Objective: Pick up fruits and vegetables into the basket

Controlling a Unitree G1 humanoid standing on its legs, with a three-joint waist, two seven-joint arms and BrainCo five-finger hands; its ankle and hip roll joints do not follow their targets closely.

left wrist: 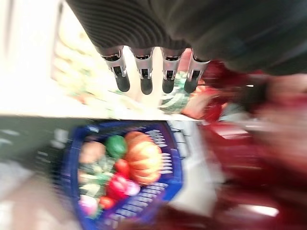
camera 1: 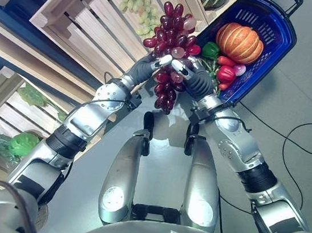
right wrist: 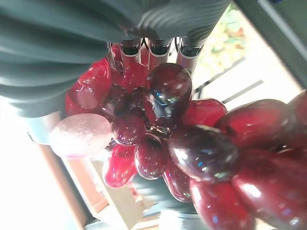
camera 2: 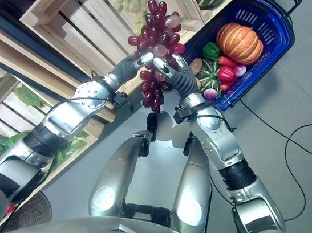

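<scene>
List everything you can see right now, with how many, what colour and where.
Red grapes: one bunch, dark red, held up between both hands, beside the basket.
Basket: one, blue, on the floor.
Pumpkin: one, orange, in the basket.
Green pepper: one, green, in the basket.
Red pepper: one, red, in the basket.
Green grapes: one bunch, pale green, in a wooden crate.
Wooden crates: several, light wood, on shelving.
Left hand: on the red grapes.
Right hand: on the red grapes.
</scene>
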